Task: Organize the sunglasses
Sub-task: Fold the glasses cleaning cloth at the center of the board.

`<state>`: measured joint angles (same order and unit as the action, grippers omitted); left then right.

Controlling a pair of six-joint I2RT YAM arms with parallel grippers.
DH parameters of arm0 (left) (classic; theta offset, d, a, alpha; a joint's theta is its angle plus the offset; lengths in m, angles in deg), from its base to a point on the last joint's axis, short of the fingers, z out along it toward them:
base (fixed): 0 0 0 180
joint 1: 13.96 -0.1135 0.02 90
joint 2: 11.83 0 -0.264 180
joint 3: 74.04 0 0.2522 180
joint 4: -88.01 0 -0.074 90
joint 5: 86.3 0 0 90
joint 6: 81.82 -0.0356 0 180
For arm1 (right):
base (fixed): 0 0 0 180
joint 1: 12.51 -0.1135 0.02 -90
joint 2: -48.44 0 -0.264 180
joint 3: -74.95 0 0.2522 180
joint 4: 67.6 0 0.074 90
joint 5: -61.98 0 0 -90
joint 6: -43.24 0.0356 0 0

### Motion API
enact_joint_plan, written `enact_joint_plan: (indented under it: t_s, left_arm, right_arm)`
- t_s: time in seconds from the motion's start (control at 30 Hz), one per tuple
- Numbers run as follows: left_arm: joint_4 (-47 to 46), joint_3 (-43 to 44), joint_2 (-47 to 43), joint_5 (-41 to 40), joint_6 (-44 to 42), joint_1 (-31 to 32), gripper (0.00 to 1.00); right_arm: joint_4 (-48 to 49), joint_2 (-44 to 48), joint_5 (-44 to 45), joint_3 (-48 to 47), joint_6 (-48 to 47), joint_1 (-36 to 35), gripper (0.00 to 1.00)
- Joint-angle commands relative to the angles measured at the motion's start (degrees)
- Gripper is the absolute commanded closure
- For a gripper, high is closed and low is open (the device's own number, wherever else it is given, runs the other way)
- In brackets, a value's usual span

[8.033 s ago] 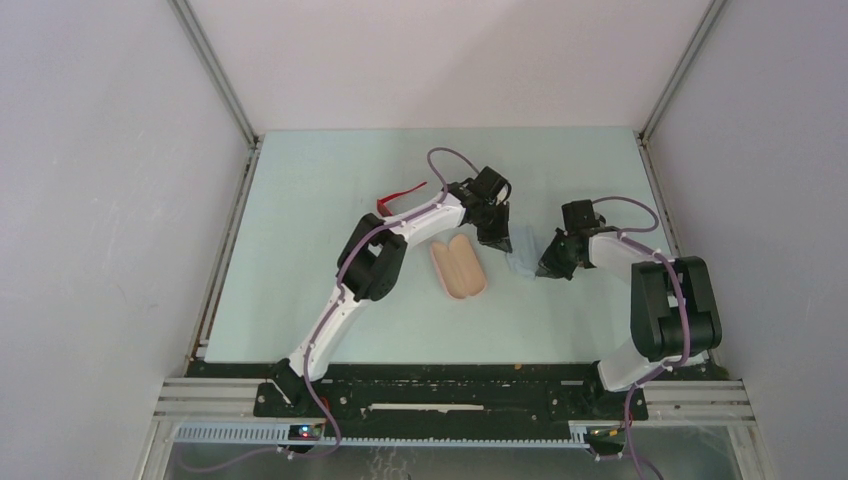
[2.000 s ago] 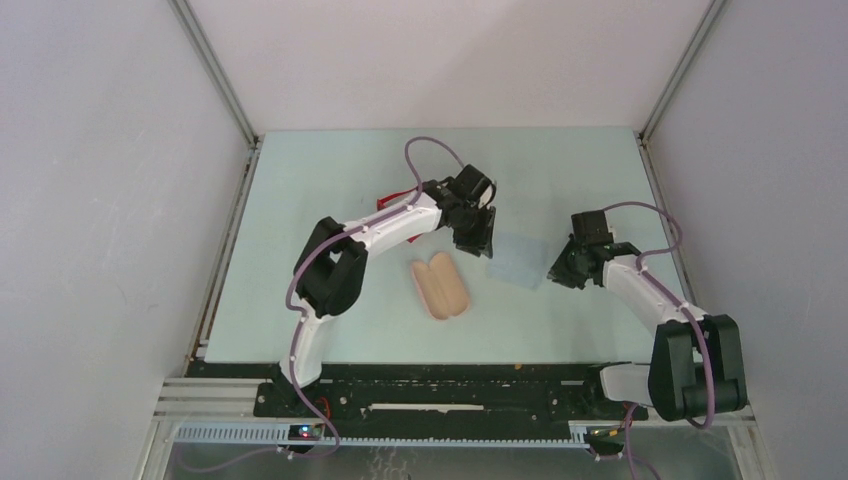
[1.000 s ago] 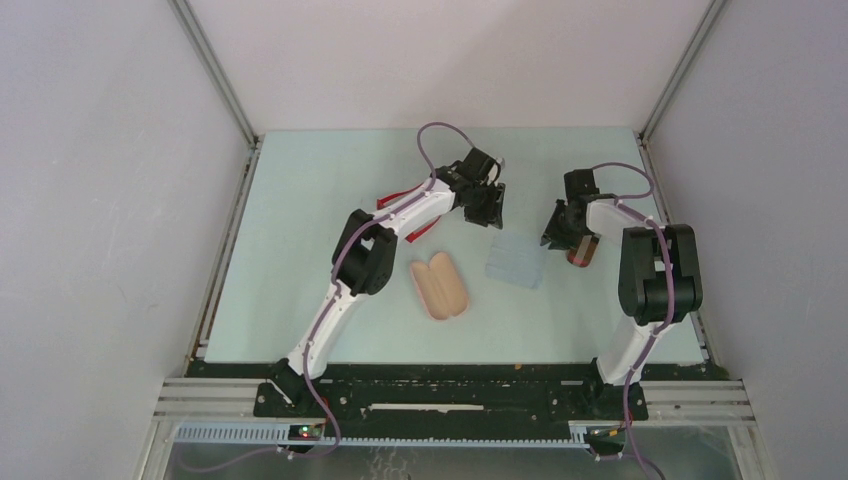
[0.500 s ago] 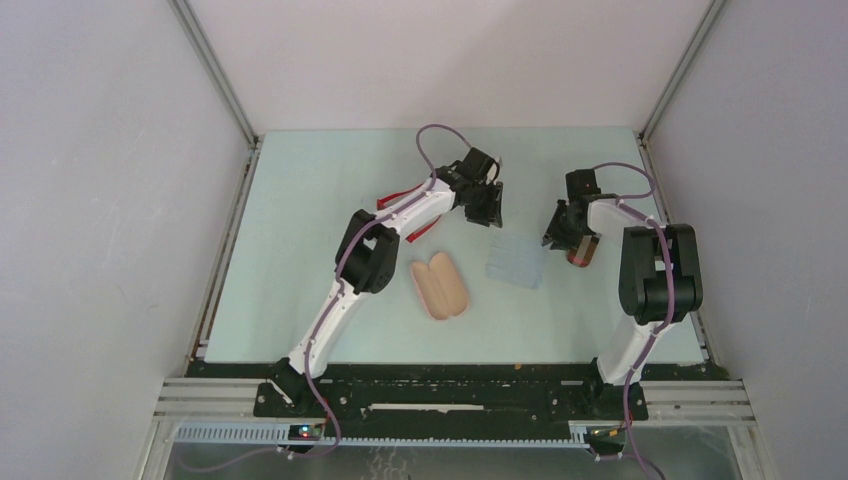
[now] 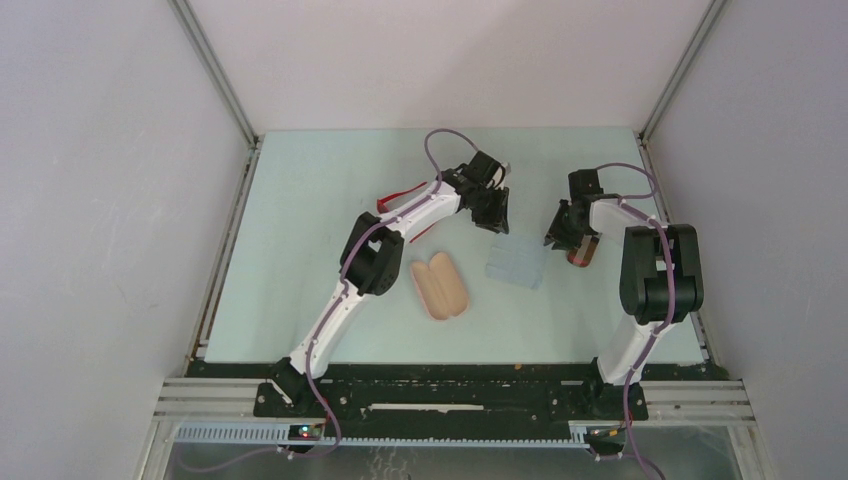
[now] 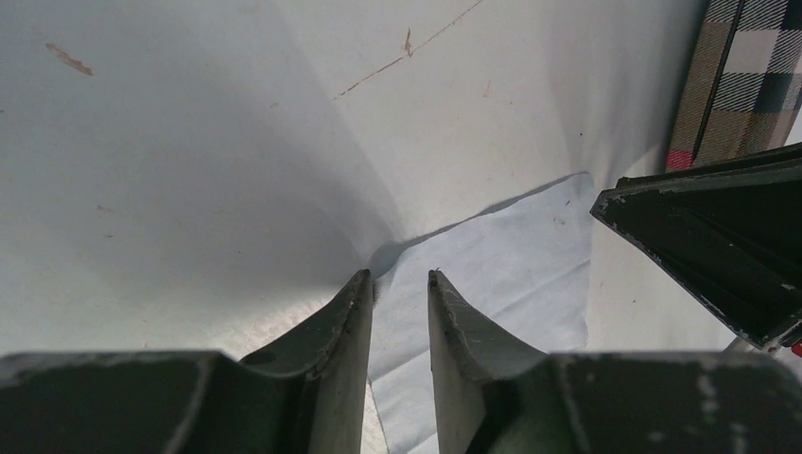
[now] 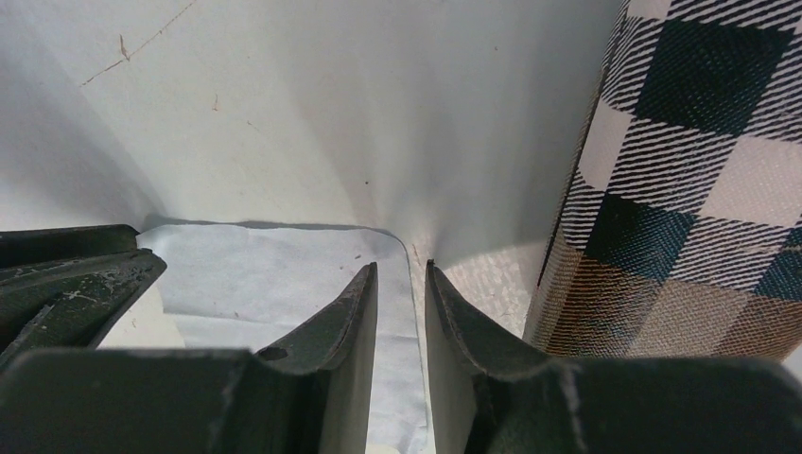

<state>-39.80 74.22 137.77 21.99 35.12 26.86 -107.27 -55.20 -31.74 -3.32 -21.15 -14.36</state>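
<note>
Closest to the arm bases is the pink case (image 5: 440, 286), lying open on the table (image 5: 300, 250) w/ both halves side by side. Just past it to the right is the pale blue cloth (image 5: 515, 263), flat on the table.

Right gripper (image 7: 399, 270) is down at the cloth's far right corner. Its jaws are only a sliver apart, not pressed together, and the cloth edge runs up thru the gap. Plaid case (image 7: 700, 170) sits right beside it on the outer side.

Left gripper (image 6: 402, 279) is the same deal at the far left corner: narrow gap, cloth corner right at the tips. Can't tell if either one really has hold of the fabric.

Red sunglasses (image 5: 390, 203) are further back and left, partly hidden under the left forearm, w/ red bits poking out both sides.
</note>
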Motion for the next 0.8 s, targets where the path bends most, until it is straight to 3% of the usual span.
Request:
enact_joint_plan:
  t_s: [0.0,0.47,0.67,0.77]
  left_arm:
    - [2.80,2.17,1.07,1.65,-0.85,0.37,0.68]
    - [2.44,1.52,0.37,0.10,-0.87,0.31,0.87]
    - [2.26,2.17,0.22,0.43,-0.84,0.23,0.99]
    - [1.98,2.19,0.30,0.72,-0.63,0.25,1.00]
  right_arm:
    - [-0.28,0.13,-0.84,-2.02,-1.12,0.38,0.67]
    - [-0.04,-3.36,1.00,-3.16,-1.95,0.33,0.68]
    - [0.01,-3.72,0.37,-3.20,-2.10,0.05,0.79]
    - [-0.48,-3.44,0.21,-3.23,-2.28,-0.37,0.85]
